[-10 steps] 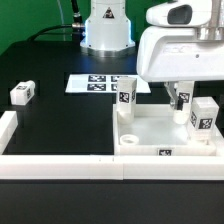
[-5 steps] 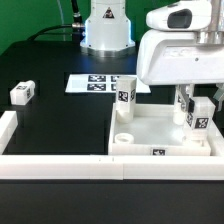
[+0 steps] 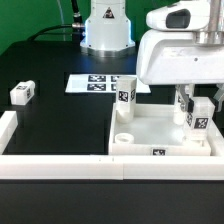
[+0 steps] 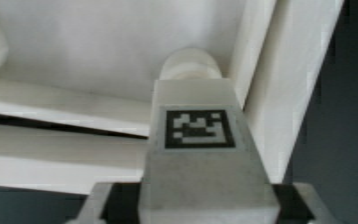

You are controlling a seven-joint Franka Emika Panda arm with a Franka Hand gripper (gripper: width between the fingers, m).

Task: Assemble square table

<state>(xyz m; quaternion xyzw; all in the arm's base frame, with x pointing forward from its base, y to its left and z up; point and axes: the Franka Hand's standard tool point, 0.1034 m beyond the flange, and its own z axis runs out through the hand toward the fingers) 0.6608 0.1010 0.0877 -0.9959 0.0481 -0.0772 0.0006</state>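
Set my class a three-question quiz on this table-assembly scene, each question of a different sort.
1. True or false: the gripper is shut on a tagged leg at the tabletop.
2. Where is the loose leg? A: on the black table, at the exterior view's left; B: in the gripper; C: inside the tabletop.
3. Which tabletop corners bear the upright legs?
Key: 1 true; 2 A; 3 both far corners and the near one on the exterior view's right.
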